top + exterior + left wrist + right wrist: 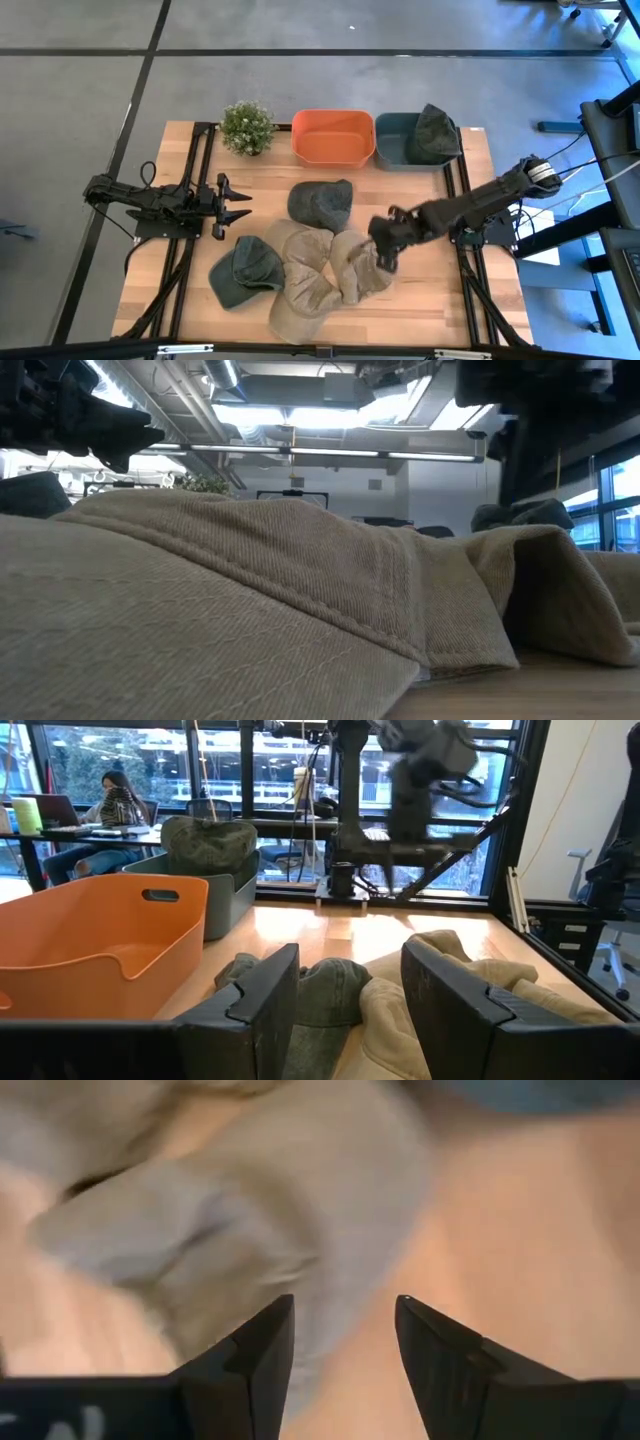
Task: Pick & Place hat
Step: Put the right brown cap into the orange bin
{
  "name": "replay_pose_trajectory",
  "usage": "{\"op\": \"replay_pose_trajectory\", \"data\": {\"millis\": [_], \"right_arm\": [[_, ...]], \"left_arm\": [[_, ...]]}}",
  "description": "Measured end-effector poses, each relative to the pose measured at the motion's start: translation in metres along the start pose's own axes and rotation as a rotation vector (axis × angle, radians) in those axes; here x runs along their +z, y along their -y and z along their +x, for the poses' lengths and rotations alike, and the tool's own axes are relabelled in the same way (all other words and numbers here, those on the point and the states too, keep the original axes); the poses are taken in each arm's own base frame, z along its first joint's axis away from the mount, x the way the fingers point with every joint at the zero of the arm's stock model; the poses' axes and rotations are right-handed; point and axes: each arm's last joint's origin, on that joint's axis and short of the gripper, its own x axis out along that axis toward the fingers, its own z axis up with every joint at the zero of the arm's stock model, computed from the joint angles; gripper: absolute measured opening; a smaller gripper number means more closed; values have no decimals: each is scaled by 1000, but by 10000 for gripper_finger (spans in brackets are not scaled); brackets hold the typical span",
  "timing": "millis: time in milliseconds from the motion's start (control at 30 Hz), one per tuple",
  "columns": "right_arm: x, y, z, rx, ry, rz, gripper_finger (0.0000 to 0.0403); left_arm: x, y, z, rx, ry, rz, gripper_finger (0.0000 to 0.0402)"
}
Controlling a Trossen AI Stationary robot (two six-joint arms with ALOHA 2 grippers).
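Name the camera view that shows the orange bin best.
The high view: the whole orange bin shows from above, between the plant and the grey bin. The left wrist view shows it up close, but cut off at the left edge. The low and right wrist views miss it.

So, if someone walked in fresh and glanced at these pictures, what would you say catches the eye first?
Probably the heap of tan hats near the table's front edge, with the right gripper poised over it, fingers open. Next comes the bright orange bin at the back, beside a grey bin that already holds a dark green hat. The left gripper waits open at the left side.
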Motion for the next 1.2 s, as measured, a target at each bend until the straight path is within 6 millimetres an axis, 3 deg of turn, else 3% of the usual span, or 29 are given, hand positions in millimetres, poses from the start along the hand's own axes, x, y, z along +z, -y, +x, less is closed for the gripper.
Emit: {"op": "replay_pose_trajectory", "data": {"millis": [167, 400, 633, 1200], "right_arm": [[-26, -16, 19, 120, 15, -83, 177], [-47, -16, 29, 63, 1, 52, 177], [-56, -19, 42, 84, 61, 80, 177], [-66, -18, 80, -49, -31, 48, 177]], "left_arm": [[0, 0, 0, 1, 0, 0, 173], [0, 0, 0, 3, 0, 0, 173], [0, 0, 0, 3, 0, -1, 173], [0, 0, 0, 3, 0, -2, 173]]}}
